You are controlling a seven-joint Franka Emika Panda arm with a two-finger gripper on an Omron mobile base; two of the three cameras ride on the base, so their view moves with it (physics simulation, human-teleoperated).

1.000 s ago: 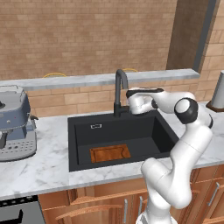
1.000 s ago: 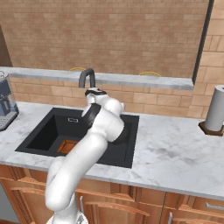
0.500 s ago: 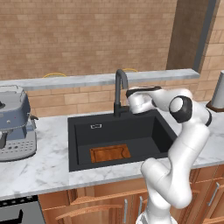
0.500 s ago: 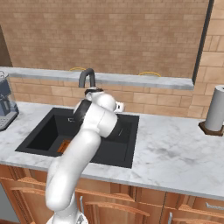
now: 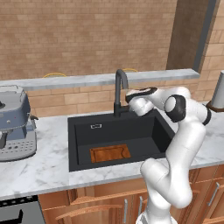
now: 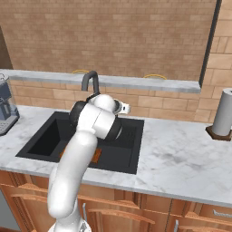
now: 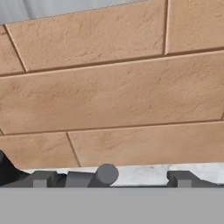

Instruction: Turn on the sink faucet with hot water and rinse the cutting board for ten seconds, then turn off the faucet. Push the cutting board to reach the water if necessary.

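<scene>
left base view: the gripper [image 5: 130, 93] sits just right of the sink faucet [image 5: 120, 89], behind the sink [image 5: 78, 131]. the cutting board [image 5: 110, 153] lies flat on the basin floor, near the front wall. a coffee machine [image 5: 15, 122] stands on the marble counter [image 5: 30, 170] at left; no writing is legible on it.

right base view: the arm hides most of the board; a paper towel roll [image 6: 223, 118] stands at right.

hand view: the jaws stand wide apart with nothing gripped, the faucet's lever [image 7: 94, 177] between the fingertips [image 7: 40, 179], brick wall [image 7: 113, 92] ahead.

no text, label, brand, number or sign can be read on anything in these views.
</scene>
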